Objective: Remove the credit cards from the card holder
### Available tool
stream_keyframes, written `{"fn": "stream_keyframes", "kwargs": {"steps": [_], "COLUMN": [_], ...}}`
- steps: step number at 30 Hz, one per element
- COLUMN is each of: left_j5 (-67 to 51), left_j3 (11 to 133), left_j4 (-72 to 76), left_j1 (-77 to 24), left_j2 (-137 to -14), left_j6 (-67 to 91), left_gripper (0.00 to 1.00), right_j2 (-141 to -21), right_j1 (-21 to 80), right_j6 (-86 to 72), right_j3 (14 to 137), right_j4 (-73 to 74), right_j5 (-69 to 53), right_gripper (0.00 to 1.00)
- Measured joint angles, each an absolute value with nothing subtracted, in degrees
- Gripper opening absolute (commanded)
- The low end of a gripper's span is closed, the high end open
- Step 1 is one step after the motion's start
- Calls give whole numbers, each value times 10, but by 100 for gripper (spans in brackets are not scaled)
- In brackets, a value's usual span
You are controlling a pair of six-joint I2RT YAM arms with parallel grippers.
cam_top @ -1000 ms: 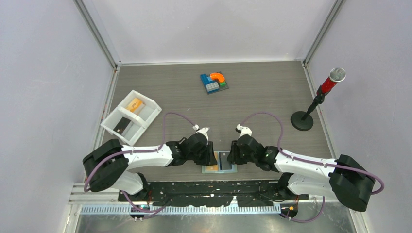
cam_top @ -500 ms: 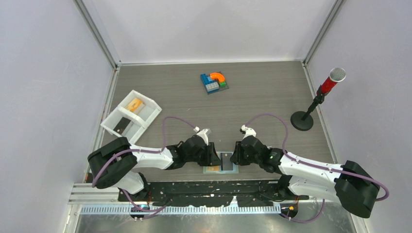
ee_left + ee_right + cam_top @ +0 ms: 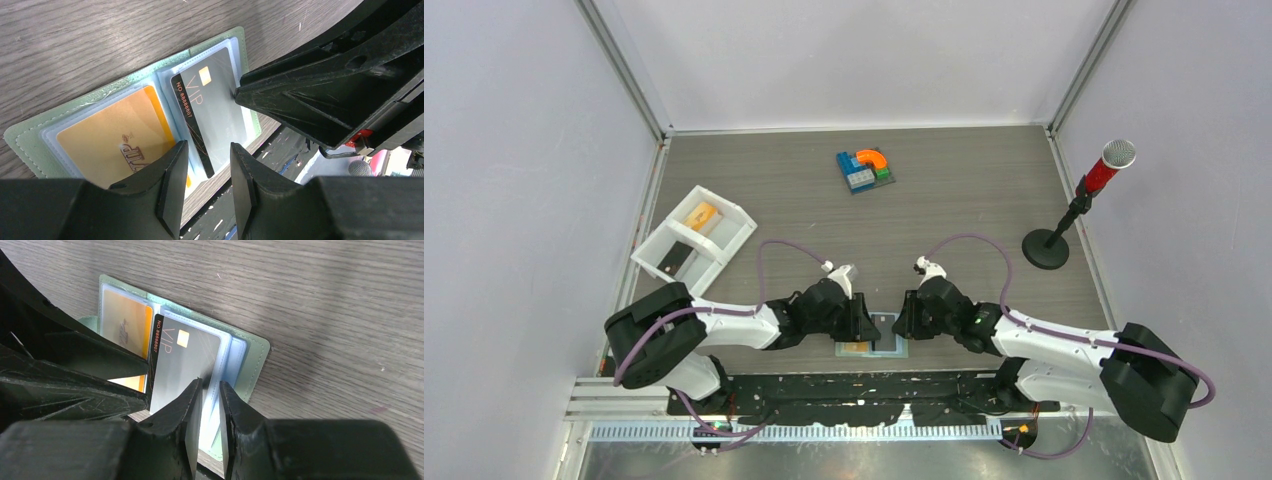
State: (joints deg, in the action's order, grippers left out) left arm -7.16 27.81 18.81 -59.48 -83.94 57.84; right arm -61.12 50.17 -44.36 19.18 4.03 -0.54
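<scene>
Work on the card holder [image 3: 17, 136], open at the near edge of the table [image 3: 984, 200] — orange card [image 3: 107, 142] sleeved, dark card [image 3: 212, 107] still sleeved. Close the left gripper [image 3: 206, 155], slightly parted and empty, on the dark card's end. Steady the pages [image 3: 234, 352] with the right gripper [image 3: 210, 390], nearly shut there, hold uncertain, then pull straight along the sleeve.

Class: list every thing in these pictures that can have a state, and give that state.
card holder, open flat on the table.
orange card, inside the left sleeve.
dark VIP card, inside the right sleeve.
left gripper, open, fingers astride the dark card's end.
right gripper, fingers close together at that card's edge; grip unclear.
white tray, one item in each compartment.
toy blocks, joined together.
microphone, upright.
</scene>
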Motion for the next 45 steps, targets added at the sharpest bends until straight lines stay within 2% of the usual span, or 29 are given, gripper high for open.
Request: {"fn": "stream_keyframes", "kwargs": {"steps": [11, 19, 31, 45], "left_j5": [-71, -71, -72, -91], "left_j3": [268, 268, 260, 248], "left_j4": [195, 194, 204, 244], "left_j1": [-592, -591, -591, -580], "left_j2": [-832, -831, -831, -839], "left_j6": [579, 579, 579, 584], "left_gripper": [39, 39, 39, 36], "right_j2": [-565, -577, -627, -619], "right_j1": [502, 502, 497, 475], "right_j6": [-436, -434, -439, -450], "right_j3": [223, 231, 207, 177], "right_j4": [106, 102, 41, 5], "right_j5": [-10, -25, -48, -56], "right_gripper": [27, 27, 24, 22]}}
